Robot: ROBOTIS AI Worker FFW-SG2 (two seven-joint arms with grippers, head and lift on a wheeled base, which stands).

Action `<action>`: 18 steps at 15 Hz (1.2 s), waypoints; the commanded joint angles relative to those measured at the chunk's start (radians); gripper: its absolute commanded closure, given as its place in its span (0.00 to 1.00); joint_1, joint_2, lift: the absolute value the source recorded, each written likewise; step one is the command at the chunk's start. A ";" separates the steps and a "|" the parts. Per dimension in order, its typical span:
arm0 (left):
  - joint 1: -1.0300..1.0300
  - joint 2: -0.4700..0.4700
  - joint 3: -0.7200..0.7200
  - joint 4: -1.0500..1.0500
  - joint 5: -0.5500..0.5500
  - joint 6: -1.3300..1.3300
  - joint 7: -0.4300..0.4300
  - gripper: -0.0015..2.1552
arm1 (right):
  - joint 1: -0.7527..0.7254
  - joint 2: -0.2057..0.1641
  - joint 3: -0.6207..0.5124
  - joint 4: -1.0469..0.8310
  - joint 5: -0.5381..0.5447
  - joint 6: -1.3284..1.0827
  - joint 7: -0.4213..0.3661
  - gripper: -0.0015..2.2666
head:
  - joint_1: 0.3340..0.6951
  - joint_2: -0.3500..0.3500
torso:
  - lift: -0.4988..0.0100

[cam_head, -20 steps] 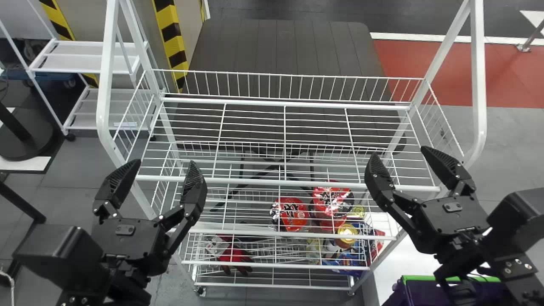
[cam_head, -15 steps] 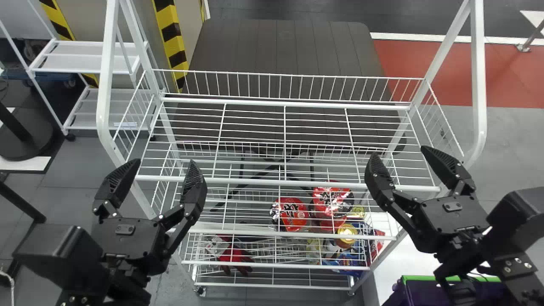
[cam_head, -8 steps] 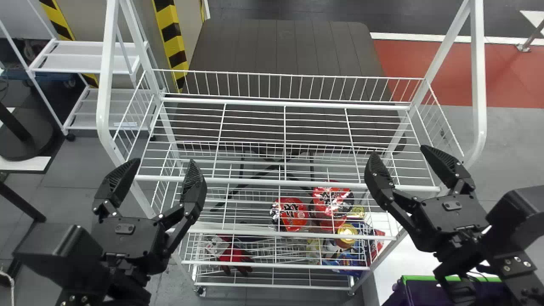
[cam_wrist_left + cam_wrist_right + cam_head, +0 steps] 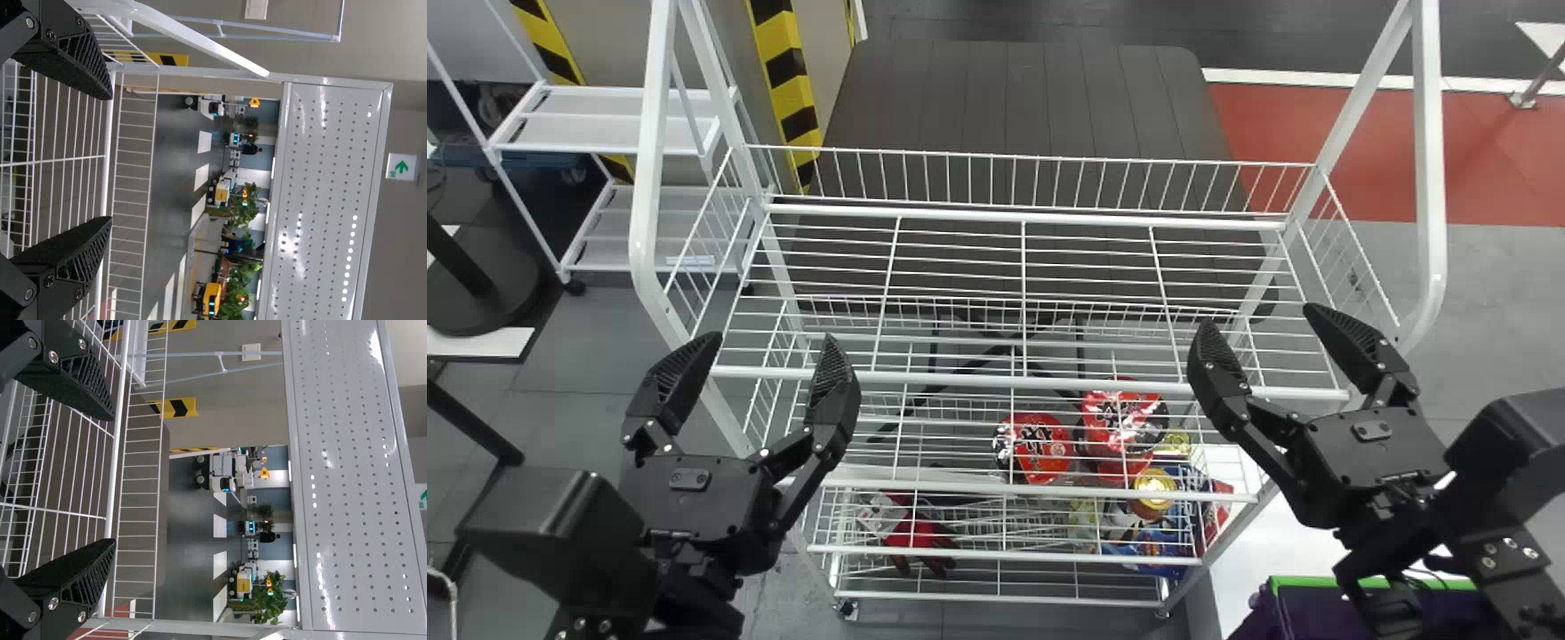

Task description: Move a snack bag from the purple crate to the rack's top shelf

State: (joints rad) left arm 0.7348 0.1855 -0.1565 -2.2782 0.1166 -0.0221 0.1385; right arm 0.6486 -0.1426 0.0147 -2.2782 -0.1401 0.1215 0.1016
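Grey floor [image 4: 587, 400] surrounds the white rack [image 4: 960, 381]. The head view shows the purple crate [image 4: 1303, 613] at lower right and red packages [image 4: 1040, 449] lower in the rack; whether one is the snack bag, I cannot tell. The wrist views show a perforated panel [image 4: 327, 200]. Left hand [image 4: 770, 340] and right hand [image 4: 1263, 320] are spread.

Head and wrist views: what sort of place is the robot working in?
Probably an indoor robotics test hall or similar workspace: beyond the white wire rack are wheeled machines on a dark floor with painted white bars, and yellow-and-black hazard stripes mark a structure nearby.
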 commanded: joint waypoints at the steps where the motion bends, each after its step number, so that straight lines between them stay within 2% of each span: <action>1: 0.000 0.000 0.000 0.000 0.000 0.000 0.000 0.09 | 0.000 0.000 -0.001 0.000 -0.003 -0.003 0.001 0.08 | 1.00 0.46 | 0.95; 18: -0.005 0.000 0.000 0.006 0.012 0.009 -0.016 0.08 | 0.002 -0.002 0.001 0.000 0.007 -0.006 0.001 0.08 | 1.00 0.46 | 0.81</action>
State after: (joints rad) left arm 0.7306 0.1856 -0.1557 -2.2718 0.1286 -0.0131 0.1239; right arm 0.6517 -0.1433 0.0168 -2.2779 -0.1306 0.1169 0.1028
